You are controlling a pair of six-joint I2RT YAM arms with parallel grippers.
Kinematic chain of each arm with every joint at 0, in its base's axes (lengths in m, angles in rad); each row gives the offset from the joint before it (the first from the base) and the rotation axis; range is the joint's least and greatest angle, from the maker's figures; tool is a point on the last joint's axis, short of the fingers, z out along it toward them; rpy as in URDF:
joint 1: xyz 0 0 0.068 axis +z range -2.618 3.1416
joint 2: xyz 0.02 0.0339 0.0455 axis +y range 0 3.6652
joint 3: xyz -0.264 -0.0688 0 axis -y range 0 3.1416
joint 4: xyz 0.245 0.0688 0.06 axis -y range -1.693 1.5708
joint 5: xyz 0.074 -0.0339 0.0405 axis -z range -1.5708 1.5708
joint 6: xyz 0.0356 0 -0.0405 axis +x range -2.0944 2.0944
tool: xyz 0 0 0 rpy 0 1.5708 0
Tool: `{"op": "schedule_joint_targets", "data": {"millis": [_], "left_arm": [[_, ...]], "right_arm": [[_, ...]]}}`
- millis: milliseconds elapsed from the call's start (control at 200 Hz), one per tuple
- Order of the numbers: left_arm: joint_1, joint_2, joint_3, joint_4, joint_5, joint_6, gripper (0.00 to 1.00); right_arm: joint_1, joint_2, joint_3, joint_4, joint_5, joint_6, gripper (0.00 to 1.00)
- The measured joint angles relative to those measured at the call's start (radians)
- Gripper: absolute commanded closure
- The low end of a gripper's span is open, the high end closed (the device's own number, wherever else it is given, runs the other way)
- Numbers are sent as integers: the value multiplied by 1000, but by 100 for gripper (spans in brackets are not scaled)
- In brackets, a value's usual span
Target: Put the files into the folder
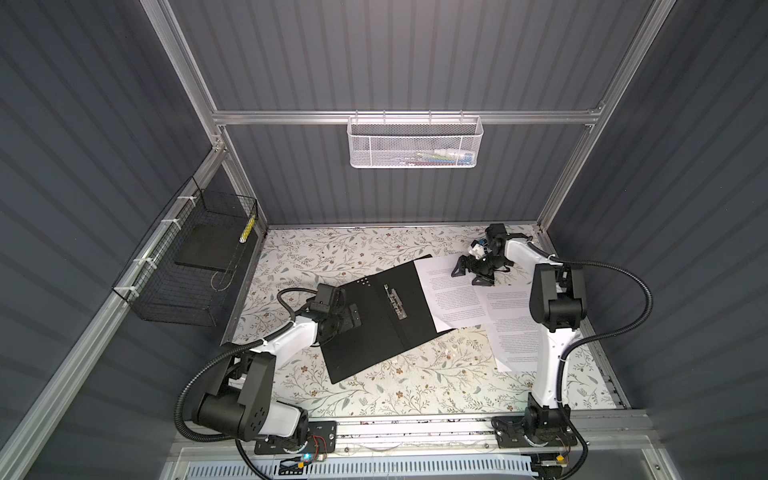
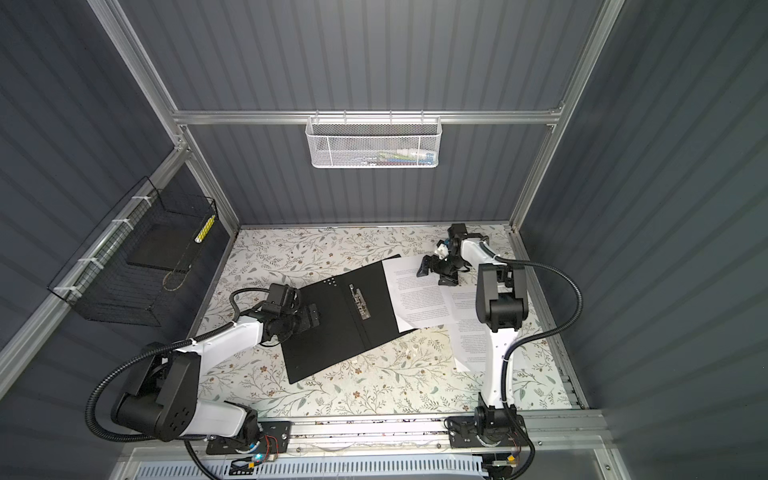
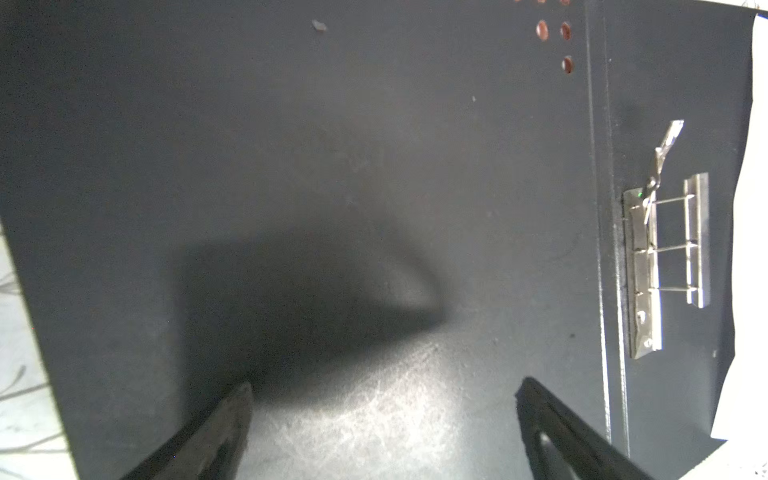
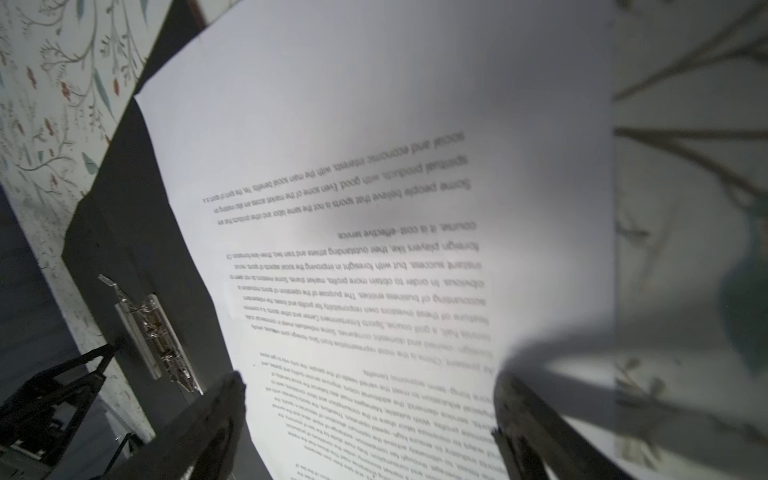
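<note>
The folder (image 1: 374, 332) (image 2: 328, 336) lies open on the table, black inside up, with its metal clip (image 1: 394, 301) (image 3: 660, 257) (image 4: 153, 336) along the spine. One white printed sheet of the files (image 1: 453, 295) (image 2: 419, 297) (image 4: 395, 166) overlaps the folder's right cover. A second sheet (image 1: 515, 328) (image 2: 469, 332) lies further right, partly under the right arm. My left gripper (image 1: 353, 318) (image 3: 384, 390) is open just over the left cover. My right gripper (image 1: 469, 276) (image 4: 370, 382) is open above the first sheet's far end, nothing between its fingers.
The table (image 1: 415, 386) has a floral covering. A white mesh basket (image 1: 413, 143) hangs on the back rail. A black wire basket (image 1: 195, 266) hangs on the left wall with a dark flat item inside.
</note>
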Motion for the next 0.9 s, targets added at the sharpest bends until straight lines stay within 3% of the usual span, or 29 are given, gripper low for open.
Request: {"op": "schedule_joint_targets", "data": {"millis": [195, 345, 515, 901], "left_arm": [[4, -2, 0, -1, 0, 0, 0], [5, -2, 0, -1, 0, 0, 0], [5, -3, 0, -7, -1, 0, 0], [5, -5, -1, -8, -3, 0, 0]], "right_arm": [[-22, -91, -23, 23, 118, 10, 6], [-32, -61, -11, 35, 150, 16, 5], [-30, 11, 1, 37, 158, 18, 5], [-21, 17, 26, 14, 104, 20, 5]]}}
